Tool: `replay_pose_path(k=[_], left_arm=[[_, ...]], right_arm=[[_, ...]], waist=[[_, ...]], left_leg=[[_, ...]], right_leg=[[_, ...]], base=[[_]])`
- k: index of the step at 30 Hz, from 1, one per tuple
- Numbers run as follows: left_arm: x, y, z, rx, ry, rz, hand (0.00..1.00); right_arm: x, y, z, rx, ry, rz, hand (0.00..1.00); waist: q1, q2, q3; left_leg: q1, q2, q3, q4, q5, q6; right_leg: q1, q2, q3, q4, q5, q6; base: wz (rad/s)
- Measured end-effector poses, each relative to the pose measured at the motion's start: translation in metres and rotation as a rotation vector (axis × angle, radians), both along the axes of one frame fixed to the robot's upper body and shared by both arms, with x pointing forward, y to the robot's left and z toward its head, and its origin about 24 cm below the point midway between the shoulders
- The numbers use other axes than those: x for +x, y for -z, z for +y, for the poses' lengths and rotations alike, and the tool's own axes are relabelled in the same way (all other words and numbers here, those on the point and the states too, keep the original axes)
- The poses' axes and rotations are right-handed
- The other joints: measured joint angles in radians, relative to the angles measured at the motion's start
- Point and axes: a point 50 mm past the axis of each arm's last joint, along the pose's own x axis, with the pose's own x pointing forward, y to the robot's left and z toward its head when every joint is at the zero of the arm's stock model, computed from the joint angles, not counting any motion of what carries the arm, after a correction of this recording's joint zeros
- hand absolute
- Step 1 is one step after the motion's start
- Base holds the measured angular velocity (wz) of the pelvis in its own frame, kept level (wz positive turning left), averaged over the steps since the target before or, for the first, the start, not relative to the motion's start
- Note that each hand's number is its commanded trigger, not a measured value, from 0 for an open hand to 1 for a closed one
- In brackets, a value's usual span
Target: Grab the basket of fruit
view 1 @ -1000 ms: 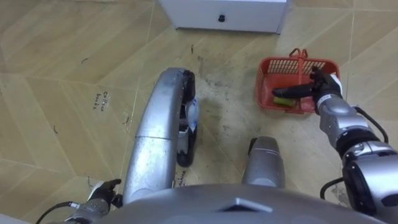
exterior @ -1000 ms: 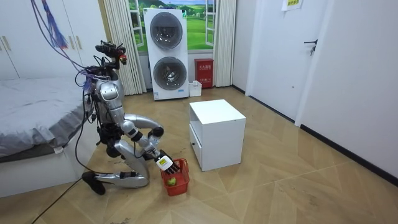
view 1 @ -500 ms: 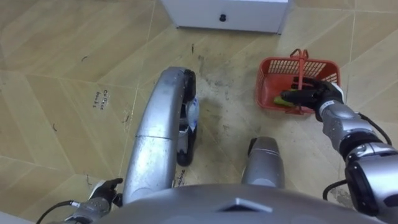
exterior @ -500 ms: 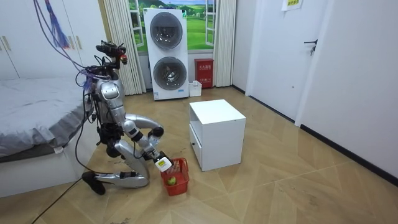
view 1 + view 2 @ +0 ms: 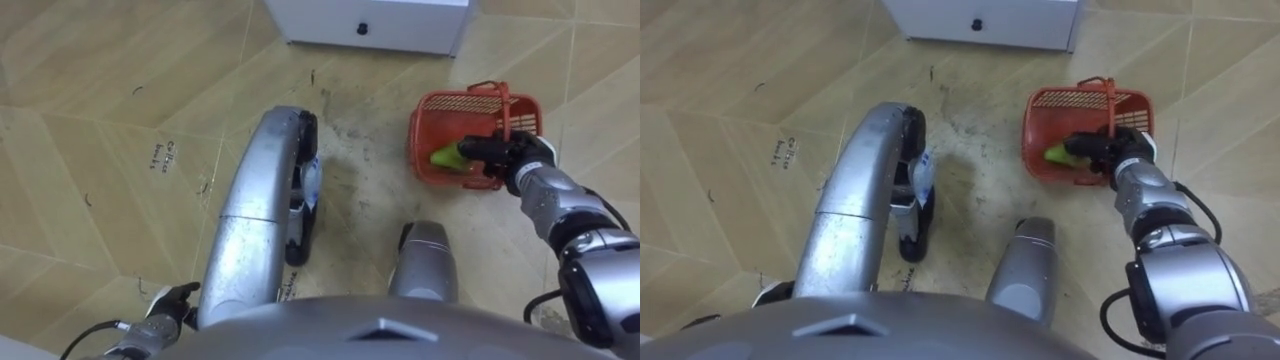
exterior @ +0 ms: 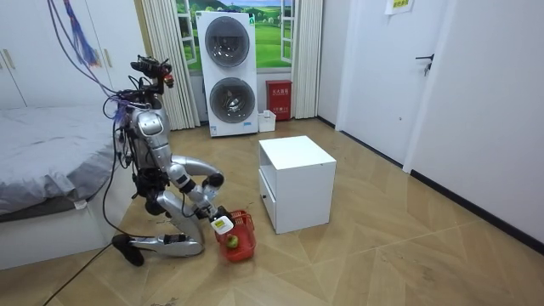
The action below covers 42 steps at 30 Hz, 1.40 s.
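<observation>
The red plastic fruit basket (image 5: 470,103) is on the wooden floor to my right front, standing upright, with a green fruit (image 5: 447,155) inside. My right hand (image 5: 515,155) is at its upright handle (image 5: 501,108), dark fingers curled round it. In the room view I kneel on the floor by the bed, and the basket (image 6: 243,244) stands at my right hand (image 6: 219,226). My left hand (image 5: 170,300) hangs low at the lower left with relaxed fingers, holding nothing.
A white cabinet (image 5: 370,20) with a dark knob stands just beyond the basket; the room view shows the cabinet (image 6: 296,183) at its right. A bed (image 6: 42,161) is behind me. Stacked washing machines (image 6: 228,72) stand by the far wall.
My right hand's fingers have curled round the basket's handle. The basket has shifted a little toward me. The left hand has not moved.
</observation>
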Motion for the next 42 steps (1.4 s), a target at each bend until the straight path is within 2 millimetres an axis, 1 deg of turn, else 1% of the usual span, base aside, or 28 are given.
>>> replay_pose_path(k=[5, 7, 8, 13, 16, 19, 21, 23, 24, 25, 27, 28, 30, 32, 33, 34, 35, 36, 37, 38, 39, 40, 41, 42], left_arm=[[0.002, 0.000, -0.002, -0.003, 0.011, -0.002, 0.00], [0.005, 0.000, -0.003, -0.003, 0.023, -0.006, 0.00], [0.007, 0.000, -0.004, -0.004, 0.031, -0.010, 0.00], [0.014, 0.000, -0.006, -0.011, 0.035, -0.026, 0.00], [0.024, 0.000, -0.009, -0.020, 0.038, -0.047, 0.00], [0.032, -0.001, -0.008, -0.020, 0.023, -0.071, 0.00], [0.040, -0.003, -0.007, -0.021, 0.007, -0.099, 0.00], [0.044, -0.003, -0.007, -0.020, 0.002, -0.109, 0.00], [0.045, -0.004, -0.007, -0.019, 0.006, -0.112, 0.00], [0.045, -0.004, -0.007, -0.019, 0.004, -0.112, 0.00], [0.047, -0.004, -0.005, -0.014, -0.017, -0.123, 0.00], [0.050, -0.005, -0.004, -0.012, -0.020, -0.131, 0.00], [0.052, -0.005, -0.004, -0.011, -0.019, -0.133, 0.00], [0.054, -0.006, -0.004, -0.009, -0.025, -0.140, 0.00], [0.058, -0.007, -0.002, -0.007, -0.035, -0.150, 0.00], [0.059, -0.007, -0.002, -0.005, -0.042, -0.156, 0.00], [0.061, -0.008, -0.001, 0.002, -0.041, -0.163, 0.00], [0.064, -0.009, -0.001, 0.008, -0.040, -0.173, 0.00], [0.064, -0.009, -0.001, 0.009, -0.040, -0.176, 0.00], [0.068, -0.010, -0.001, 0.007, -0.038, -0.185, 0.00], [0.073, -0.011, 0.000, 0.010, -0.036, -0.196, 0.00], [0.079, -0.013, 0.001, 0.013, -0.042, -0.212, 0.00], [0.082, -0.014, 0.001, 0.015, -0.050, -0.223, 0.00], [0.088, -0.015, 0.002, 0.019, -0.060, -0.240, 0.00]], right_arm=[[-0.008, 0.005, -0.003, 0.007, 0.036, 0.034, 1.00], [-0.009, 0.005, -0.004, 0.012, 0.045, 0.034, 1.00], [-0.009, 0.005, -0.004, 0.017, 0.052, 0.033, 1.00], [-0.013, 0.009, -0.002, 0.027, 0.062, 0.048, 1.00], [-0.012, 0.009, -0.001, 0.027, 0.057, 0.047, 1.00], [-0.007, 0.007, 0.004, 0.032, 0.046, 0.025, 1.00], [0.001, 0.002, 0.007, 0.033, 0.030, -0.008, 1.00], [0.005, -0.001, 0.009, 0.030, 0.018, -0.028, 1.00], [0.008, -0.002, 0.010, 0.019, 0.004, -0.036, 1.00], [0.010, -0.004, 0.011, 0.012, -0.007, -0.042, 1.00], [0.018, -0.009, 0.016, -0.016, -0.055, -0.070, 1.00], [0.022, -0.011, 0.020, -0.032, -0.088, -0.084, 1.00], [0.029, -0.017, 0.025, -0.054, -0.134, -0.116, 1.00], [0.036, -0.024, 0.029, -0.065, -0.169, -0.156, 1.00], [0.039, -0.028, 0.033, -0.076, -0.194, -0.183, 1.00], [0.040, -0.030, 0.036, -0.081, -0.206, -0.196, 1.00], [0.040, -0.032, 0.041, -0.085, -0.233, -0.218, 1.00], [0.041, -0.034, 0.047, -0.082, -0.254, -0.240, 1.00], [0.041, -0.034, 0.050, -0.080, -0.264, -0.249, 1.00], [0.041, -0.036, 0.055, -0.081, -0.283, -0.266, 1.00], [0.041, -0.036, 0.059, -0.076, -0.297, -0.272, 1.00], [0.041, -0.036, 0.063, -0.073, -0.312, -0.272, 1.00], [0.041, -0.036, 0.065, -0.077, -0.322, -0.273, 1.00], [0.042, -0.037, 0.069, -0.095, -0.354, -0.273, 1.00]], waist=[[-0.001, 0.002, 0.0005], [-0.004, 0.002, 0.0008], [-0.005, 0.001, 0.0011], [-0.005, 0.000, 0.0016], [-0.003, -0.004, 0.0039], [-0.004, -0.010, 0.0071], [-0.004, -0.012, 0.0078], [-0.005, -0.015, 0.0088], [-0.005, -0.017, 0.0093], [-0.005, -0.018, 0.0099], [-0.010, -0.027, 0.0139], [-0.013, -0.032, 0.0125], [-0.026, -0.032, 0.0125], [-0.036, -0.030, 0.0119], [-0.046, -0.030, 0.0118], [-0.053, -0.029, 0.0115], [-0.068, -0.027, 0.0084], [-0.080, -0.025, 0.0023], [-0.086, -0.023, -0.0005], [-0.092, -0.017, -0.0055], [-0.101, -0.015, -0.0082], [-0.111, -0.009, -0.0123], [-0.112, -0.007, -0.0128], [-0.115, 0.000, -0.0164]], left_leg=[[0.000, 0.000, 0.001, 0.000, 0.005, -0.001], [-0.001, -0.007, -0.001, 0.000, 0.008, -0.003], [-0.001, -0.015, -0.005, 0.000, 0.011, -0.007], [-0.004, -0.017, -0.021, 0.008, 0.013, -0.005], [-0.004, -0.017, -0.029, 0.013, 0.013, -0.005], [-0.007, -0.017, -0.033, 0.019, 0.013, -0.005], [-0.008, -0.020, -0.035, 0.025, 0.013, -0.005], [-0.007, -0.027, -0.040, 0.031, 0.013, -0.004], [-0.006, -0.035, -0.048, 0.036, 0.013, -0.004], [-0.004, -0.035, -0.049, 0.038, 0.012, -0.002], [0.002, -0.035, -0.056, 0.045, 0.008, 0.005], [0.002, -0.038, -0.063, 0.049, 0.006, 0.008], [0.003, -0.063, -0.085, 0.058, 0.004, 0.004], [0.004, -0.081, -0.101, 0.070, 0.002, 0.003], [0.006, -0.088, -0.103, 0.074, 0.000, 0.005], [0.008, -0.088, -0.102, 0.076, -0.003, 0.011], [0.013, -0.088, -0.100, 0.077, -0.010, 0.020], [0.015, -0.088, -0.100, 0.074, -0.015, 0.027], [0.016, -0.088, -0.100, 0.070, -0.016, 0.030], [0.021, -0.086, -0.099, 0.058, -0.017, 0.035], [0.031, -0.085, -0.099, 0.041, -0.018, 0.041], [0.042, -0.082, -0.099, 0.021, -0.015, 0.047], [0.047, -0.080, -0.099, 0.008, -0.014, 0.051], [0.055, -0.076, -0.098, -0.020, -0.010, 0.058]], right_leg=[[-0.003, 0.000, 0.000, 0.008, 0.000, 0.000], [0.000, 0.000, -0.002, 0.009, -0.001, -0.001], [0.004, 0.000, -0.004, 0.008, -0.001, -0.001], [0.012, 0.010, -0.020, 0.008, -0.001, -0.001], [0.017, 0.016, -0.021, 0.008, -0.001, -0.001], [0.024, 0.021, -0.020, 0.008, -0.001, -0.002], [0.027, 0.022, -0.020, 0.008, -0.002, -0.003], [0.033, 0.022, -0.020, 0.007, -0.002, -0.003], [0.040, 0.023, -0.021, 0.006, -0.002, -0.003], [0.043, 0.025, -0.021, 0.006, -0.002, -0.003], [0.051, 0.027, -0.023, 0.005, -0.002, -0.003], [0.055, 0.029, -0.025, 0.004, -0.002, -0.003], [0.069, 0.030, -0.033, 0.002, -0.002, -0.003], [0.086, 0.033, -0.032, 0.001, -0.002, -0.003], [0.095, 0.033, -0.032, -0.002, -0.002, -0.003], [0.100, 0.032, -0.035, -0.004, -0.002, -0.003], [0.105, 0.029, -0.038, -0.014, -0.002, -0.003], [0.105, 0.030, -0.036, -0.027, -0.002, -0.003], [0.104, 0.031, -0.036, -0.036, -0.002, -0.003], [0.102, 0.033, -0.036, -0.060, -0.002, -0.003], [0.104, 0.035, -0.037, -0.090, -0.002, -0.003], [0.103, 0.047, -0.035, -0.126, -0.002, -0.003], [0.101, 0.055, -0.031, -0.146, -0.002, -0.003], [0.096, 0.069, -0.022, -0.189, -0.003, -0.001]], base=[[0.00], [0.02], [0.04], [0.03], [0.00], [0.00], [0.00], [0.00], [0.00], [-0.04], [0.00], [0.00], [0.00], [-0.05], [0.00], [0.07], [0.04], [0.00], [-0.05], [-0.05], [-0.08], [-0.06], [-0.10], [-0.12]])
